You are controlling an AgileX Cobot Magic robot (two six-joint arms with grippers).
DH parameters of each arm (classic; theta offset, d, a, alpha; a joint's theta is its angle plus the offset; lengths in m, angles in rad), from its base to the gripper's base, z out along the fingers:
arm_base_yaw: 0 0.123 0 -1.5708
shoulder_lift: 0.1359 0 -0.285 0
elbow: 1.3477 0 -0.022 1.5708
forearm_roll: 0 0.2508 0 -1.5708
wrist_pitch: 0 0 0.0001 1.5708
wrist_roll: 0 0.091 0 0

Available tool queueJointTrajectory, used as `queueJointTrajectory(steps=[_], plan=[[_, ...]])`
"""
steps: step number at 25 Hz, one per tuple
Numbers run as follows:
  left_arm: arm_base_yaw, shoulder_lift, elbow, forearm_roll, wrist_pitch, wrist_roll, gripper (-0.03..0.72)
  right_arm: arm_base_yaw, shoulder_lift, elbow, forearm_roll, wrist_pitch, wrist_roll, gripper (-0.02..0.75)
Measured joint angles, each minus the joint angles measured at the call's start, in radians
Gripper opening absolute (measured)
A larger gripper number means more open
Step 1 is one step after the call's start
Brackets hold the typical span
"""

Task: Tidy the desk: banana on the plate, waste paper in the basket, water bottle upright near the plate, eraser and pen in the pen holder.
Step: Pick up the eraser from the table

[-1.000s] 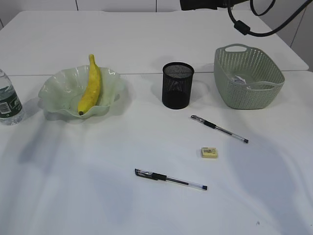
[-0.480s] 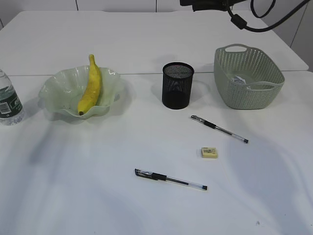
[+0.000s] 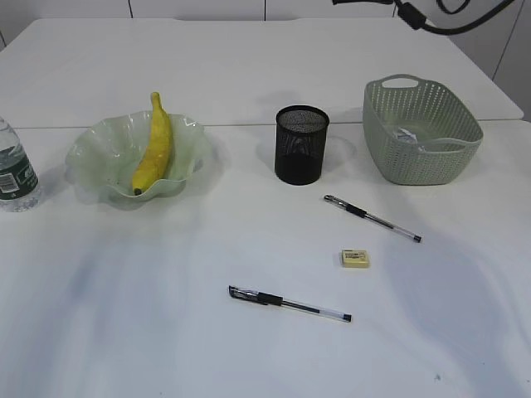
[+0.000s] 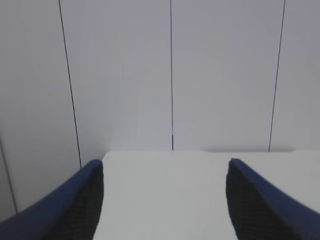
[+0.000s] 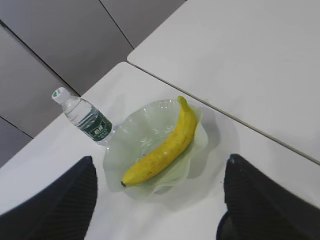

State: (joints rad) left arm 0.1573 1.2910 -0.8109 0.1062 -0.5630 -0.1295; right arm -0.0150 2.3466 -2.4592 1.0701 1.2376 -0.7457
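The banana (image 3: 155, 147) is seen lying in the wavy pale-green plate (image 3: 99, 148) at bench (image 3: 249, 66) left, tip over the far rim. The water bottle (image 3: 13, 170) is stood upright just left of the plate, partly cut by the frame edge. The black mesh pen holder (image 3: 301, 144) is placed near centre, w/ nothing seen inside. At right, crumpled waste paper (image 3: 408, 135) is seen inside the grey-green woven basket (image 3: 421, 128). One pen (image 3: 372, 219) is laid diagonally in front of holder & basket; the eraser (image 3: 355, 259) is just below it, apart; a second pen (image 3: 289, 304) is nearer the front edge.

Left end effector (image 4: 165, 200): dark jaws spread wide, nothing between them, bench edge & wall panels beyond. Right end effector (image 5: 157, 200): dark jaws spread wide, empty, held high above plate & banana; the bottle is also seen in its wrist view.
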Motion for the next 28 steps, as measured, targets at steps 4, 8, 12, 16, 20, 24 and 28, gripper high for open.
queueJointTrajectory(steps=[4,8,12,16,20,24,28], plan=[[0.0,-0.107,0.0,0.0,0.072,-0.002,0.543,0.0,-0.085,0.0,-0.134,0.0,0.053,0.586],[0.0,-0.192,0.0,0.003,0.174,-0.002,0.543,0.0,-0.184,0.0,-0.234,0.008,0.084,0.587],[0.0,-0.281,0.0,0.008,0.191,-0.002,0.543,0.0,-0.272,0.0,-0.263,0.014,0.094,0.587],[0.0,-0.364,0.0,0.042,0.204,-0.002,0.543,0.0,-0.346,-0.002,-0.252,0.017,0.115,0.586],[0.0,-0.407,0.0,0.05,0.258,-0.002,0.543,0.0,-0.394,-0.004,-0.237,0.021,0.136,0.586],[0.0,-0.418,0.0,0.052,0.309,-0.002,0.543,0.0,-0.407,-0.004,-0.236,0.022,0.165,0.587],[0.0,-0.42,0.0,0.056,0.345,-0.002,0.542,0.0,-0.407,-0.004,-0.237,0.023,0.17,0.587]])
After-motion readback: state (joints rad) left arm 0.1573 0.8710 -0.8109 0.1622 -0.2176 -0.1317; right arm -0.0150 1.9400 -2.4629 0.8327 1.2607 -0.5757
